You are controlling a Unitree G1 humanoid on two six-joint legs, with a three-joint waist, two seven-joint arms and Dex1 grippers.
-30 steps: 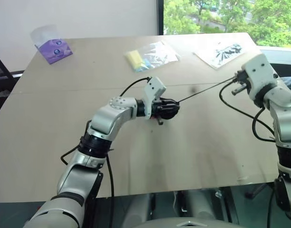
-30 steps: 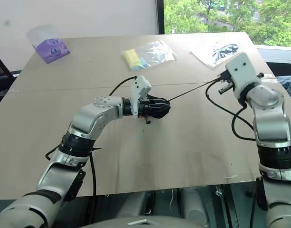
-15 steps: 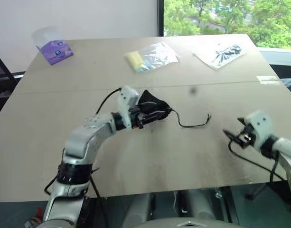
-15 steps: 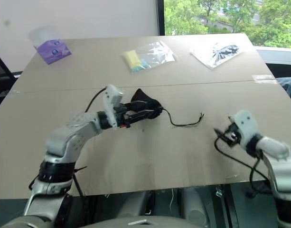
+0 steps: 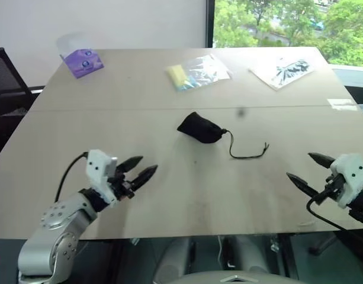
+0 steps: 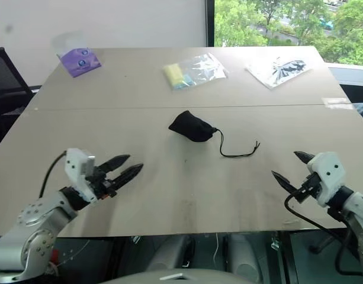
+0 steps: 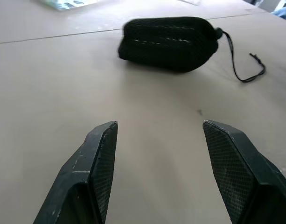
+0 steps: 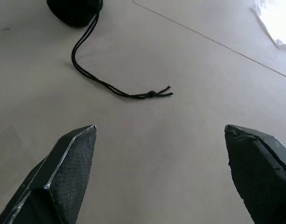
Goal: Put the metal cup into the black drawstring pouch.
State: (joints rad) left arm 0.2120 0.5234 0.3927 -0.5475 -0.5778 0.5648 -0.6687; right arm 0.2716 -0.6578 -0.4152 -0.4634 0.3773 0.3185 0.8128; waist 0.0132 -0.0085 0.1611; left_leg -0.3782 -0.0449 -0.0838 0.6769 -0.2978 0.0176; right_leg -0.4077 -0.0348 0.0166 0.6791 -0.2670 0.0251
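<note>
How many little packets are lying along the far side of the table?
3: a purple packet far left, a yellow-and-clear bag in the middle, a black-printed clear bag far right.

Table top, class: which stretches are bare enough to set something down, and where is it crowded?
Bare: the near strip between the left end effector and right end effector, below the black drawstring pouch. Crowded: the far edge, with the purple packet, yellow bag and printed bag.

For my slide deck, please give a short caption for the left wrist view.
Open left gripper hovers over the table, facing the closed black drawstring pouch with its cord trailing aside.
</note>
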